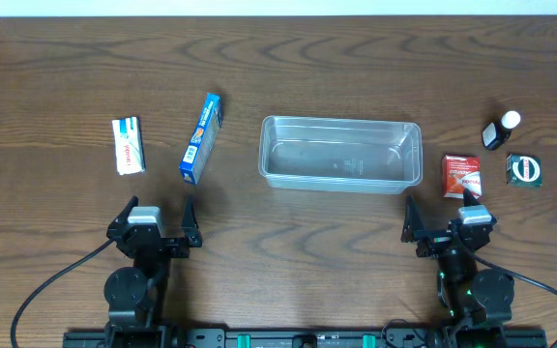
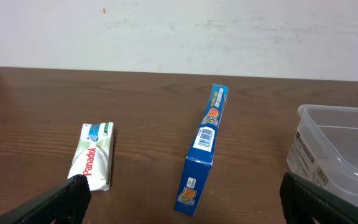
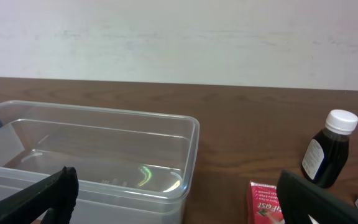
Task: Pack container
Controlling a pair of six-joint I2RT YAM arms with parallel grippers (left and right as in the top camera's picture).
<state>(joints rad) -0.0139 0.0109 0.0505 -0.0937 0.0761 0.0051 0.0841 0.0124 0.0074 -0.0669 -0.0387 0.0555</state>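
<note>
**Dark wood table, empty tub at centre, both arms raised at the near edge**

Dark, grained wood covers the table (image 1: pixel 66 68), which runs back to a plain white wall. The container (image 1: pixel 340 122) sits at centre with nothing inside. It is a clear, thin-walled plastic tub with rounded corners and a rolled rim, and its long axis runs left to right. It lies beyond both tools and between them: to the far left of the right gripper (image 1: pixel 441 218) and well off to the far right of the left gripper (image 1: pixel 157 220). The right arm is therefore the nearer one. Both grippers are raised at the near edge, fingers spread wide and holding nothing.

The goods lie at either end of the tub. To its left, a slim blue carton (image 1: pixel 201 138) stands on its narrow long edge, beyond the left gripper. Its long axis runs near to far, with the far end angled slightly right. Further left, a white Panadol box (image 1: pixel 128 145) lies flat. Just beside the tub's right end, a small red carton (image 1: pixel 461 175) lies directly ahead of the right gripper and looks like the shortest first pick. Beyond it are a dark glossy bottle (image 1: pixel 500 130) with a white cap and a flat green-and-black packet (image 1: pixel 524 169).
</note>
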